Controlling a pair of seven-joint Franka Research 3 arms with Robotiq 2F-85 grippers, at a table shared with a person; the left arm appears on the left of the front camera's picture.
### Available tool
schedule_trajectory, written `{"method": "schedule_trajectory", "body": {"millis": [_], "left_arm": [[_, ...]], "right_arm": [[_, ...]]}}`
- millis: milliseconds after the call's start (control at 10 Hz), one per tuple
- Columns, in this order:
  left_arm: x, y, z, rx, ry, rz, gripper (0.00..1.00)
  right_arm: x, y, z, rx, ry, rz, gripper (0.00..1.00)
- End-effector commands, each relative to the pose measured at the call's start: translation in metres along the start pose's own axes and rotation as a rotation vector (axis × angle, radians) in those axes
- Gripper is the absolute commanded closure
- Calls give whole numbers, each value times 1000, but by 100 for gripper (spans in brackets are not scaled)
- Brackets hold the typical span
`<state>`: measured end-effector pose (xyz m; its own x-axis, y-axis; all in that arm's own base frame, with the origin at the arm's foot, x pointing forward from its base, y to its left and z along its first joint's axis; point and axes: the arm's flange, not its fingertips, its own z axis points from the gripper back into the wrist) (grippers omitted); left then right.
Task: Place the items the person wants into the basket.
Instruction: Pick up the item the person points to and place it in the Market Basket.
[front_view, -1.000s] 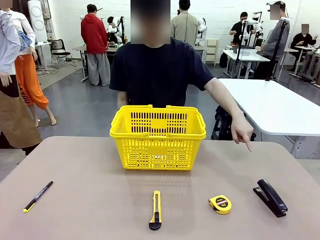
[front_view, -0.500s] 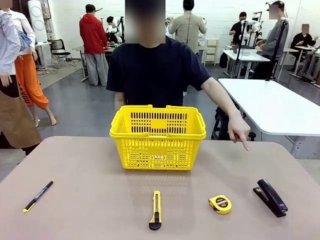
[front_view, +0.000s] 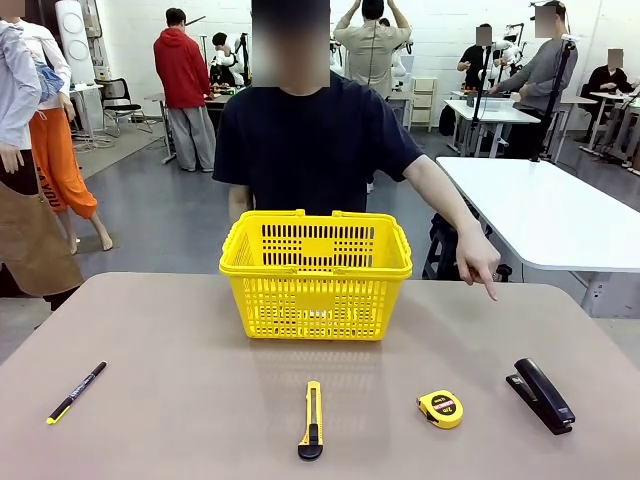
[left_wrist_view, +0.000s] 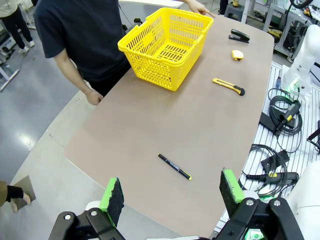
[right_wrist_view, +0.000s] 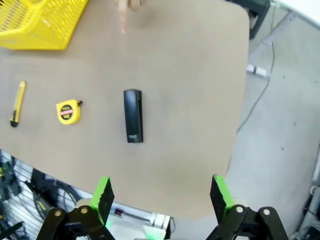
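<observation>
Grippers: the right gripper (right_wrist_view: 161, 194) and the left gripper (left_wrist_view: 171, 194) are both held high above the table (front_view: 180, 330), jaws spread wide, nothing gripped.
Near row: a slim pen (front_view: 76, 392), a utility knife (front_view: 312, 420), the tape measure (front_view: 440, 408) and the stapler (front_view: 541, 395) are laid left to right, well apart, all outside the basket.
Key relation: the stapler is seen below and ahead of the right gripper's fingers, a little toward its left pad. Its long axis runs across the line joining the pads, so its narrow flanks already face them; little wrist roll is judged necessary.
Nearer arm: the right; the left gripper hangs over the pen end, far from the stapler.
Basket: the basket (front_view: 315, 272) stands upright mid-table, beyond the row.
Person's hand: the hand (front_view: 478, 262) is lowered past the basket's right side, index finger aimed down toward the stapler side; the stapler is judged to be the item asked for.
Views: the stapler's slant on the table is given by the front view, its outline from above by the right wrist view, and the basket's bare floor by the left wrist view.
</observation>
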<state>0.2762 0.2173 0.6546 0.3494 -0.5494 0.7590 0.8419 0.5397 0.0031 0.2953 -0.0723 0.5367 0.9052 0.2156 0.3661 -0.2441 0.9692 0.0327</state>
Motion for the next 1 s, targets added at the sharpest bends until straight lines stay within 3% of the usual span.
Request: {"method": "schedule_trajectory", "body": {"millis": [0,400,700,800,900], "left_arm": [[0,0,1,4,-6,-4,0],[0,0,1,4,-6,-4,0],[0,0,1,4,-6,-4,0],[0,0,1,4,-6,-4,0],[0,0,1,4,-6,-4,0]], "right_arm": [[-14,25,-47,-34,74,28,0],[-12,65,-112,29,207,118,0],[-18,85,-138,70,229,164,0],[-17,86,-138,88,220,105,0],[37,68,-106,60,260,181,0]]}}
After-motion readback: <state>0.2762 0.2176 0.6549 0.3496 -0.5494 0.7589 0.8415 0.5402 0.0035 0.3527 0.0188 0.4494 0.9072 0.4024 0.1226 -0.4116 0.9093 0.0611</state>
